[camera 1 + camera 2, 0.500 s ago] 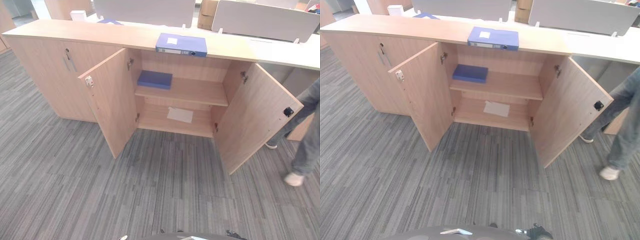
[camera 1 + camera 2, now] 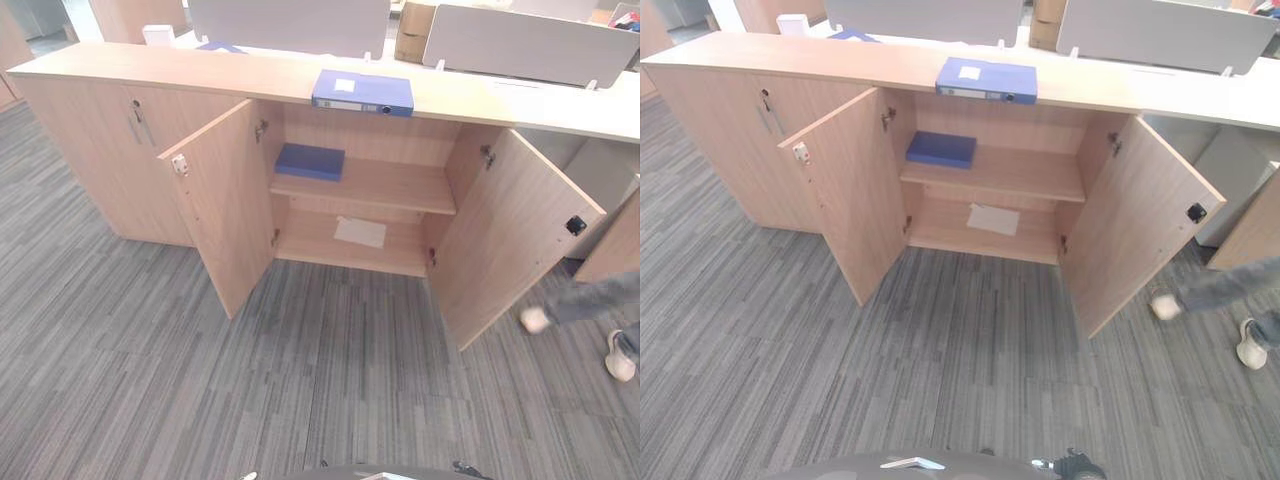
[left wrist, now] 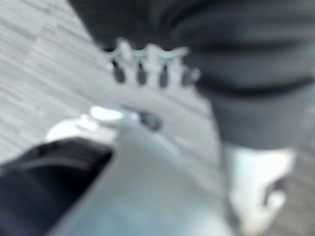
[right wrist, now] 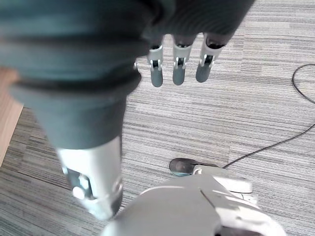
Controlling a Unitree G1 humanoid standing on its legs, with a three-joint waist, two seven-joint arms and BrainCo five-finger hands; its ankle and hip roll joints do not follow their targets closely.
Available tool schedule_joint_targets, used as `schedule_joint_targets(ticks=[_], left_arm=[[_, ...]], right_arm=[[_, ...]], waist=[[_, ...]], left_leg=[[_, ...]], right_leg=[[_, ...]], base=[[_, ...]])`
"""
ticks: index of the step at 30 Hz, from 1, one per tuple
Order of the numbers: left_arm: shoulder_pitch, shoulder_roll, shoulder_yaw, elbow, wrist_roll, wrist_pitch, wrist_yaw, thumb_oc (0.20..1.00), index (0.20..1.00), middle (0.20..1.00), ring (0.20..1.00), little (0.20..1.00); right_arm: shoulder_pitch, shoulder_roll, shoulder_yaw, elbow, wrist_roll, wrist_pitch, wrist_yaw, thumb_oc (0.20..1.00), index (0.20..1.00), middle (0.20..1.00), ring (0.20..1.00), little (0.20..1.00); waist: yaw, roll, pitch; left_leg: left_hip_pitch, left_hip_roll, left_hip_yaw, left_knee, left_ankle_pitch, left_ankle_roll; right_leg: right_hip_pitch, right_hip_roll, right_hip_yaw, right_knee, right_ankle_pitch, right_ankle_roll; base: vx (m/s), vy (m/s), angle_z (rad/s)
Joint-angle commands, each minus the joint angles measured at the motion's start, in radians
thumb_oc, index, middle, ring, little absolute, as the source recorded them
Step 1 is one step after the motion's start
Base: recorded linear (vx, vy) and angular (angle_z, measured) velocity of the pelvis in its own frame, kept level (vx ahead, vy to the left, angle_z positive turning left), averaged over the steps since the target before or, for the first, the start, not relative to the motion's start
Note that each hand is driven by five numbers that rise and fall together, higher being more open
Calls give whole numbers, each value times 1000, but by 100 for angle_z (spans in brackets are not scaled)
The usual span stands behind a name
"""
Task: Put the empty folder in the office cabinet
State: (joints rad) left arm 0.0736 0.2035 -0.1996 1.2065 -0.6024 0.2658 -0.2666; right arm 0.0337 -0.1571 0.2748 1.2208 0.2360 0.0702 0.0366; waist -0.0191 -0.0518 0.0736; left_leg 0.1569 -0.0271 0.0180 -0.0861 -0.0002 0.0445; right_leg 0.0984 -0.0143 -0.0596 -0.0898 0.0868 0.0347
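Two doors of the office cabinet are standing wide open, and the blue folder is lying flat on the cabinet's top, right above the open bay. On the upper shelf a second, darker blue folder is resting at the left, and a white sheet is lying on the bottom shelf. Both of the robot's hands are hanging low over the grey carpet, well apart from the cabinet: the left hand and the right hand are each showing relaxed, straight fingers with nothing in them. A person's shoes are passing at the right, beside the right door.

Judging from this, the approach is the step in hand. Doing it well probably means closing in squarely between the two doors, reaching the folder on top without knocking either door, and aiming for the bare right part of the upper shelf.
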Motion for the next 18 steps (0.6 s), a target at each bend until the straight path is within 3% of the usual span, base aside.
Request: schedule_joint_targets(ticks=[1,18], left_arm=[[-52,-46,-40,62,38,9,4,1000,1000,1000,1000,1000],[-57,-45,-39,62,24,11,14,1000,1000,1000,1000,1000]], right_arm=[[-57,-46,-11,49,2,-4,2,1000,1000,1000,1000,1000],[-64,-49,-3,49,-3,5,6,1000,1000,1000,1000,1000]], waist=[[-2,47,-1],[0,50,1]], left_leg=[[-23,-23,117,-1,-90,-5],[-24,-25,114,-1,-90,-4]], right_leg=[[29,27,-68,3,-110,31],[29,27,-69,3,-113,28]], base=[[0,0,0],[0,0,0]])
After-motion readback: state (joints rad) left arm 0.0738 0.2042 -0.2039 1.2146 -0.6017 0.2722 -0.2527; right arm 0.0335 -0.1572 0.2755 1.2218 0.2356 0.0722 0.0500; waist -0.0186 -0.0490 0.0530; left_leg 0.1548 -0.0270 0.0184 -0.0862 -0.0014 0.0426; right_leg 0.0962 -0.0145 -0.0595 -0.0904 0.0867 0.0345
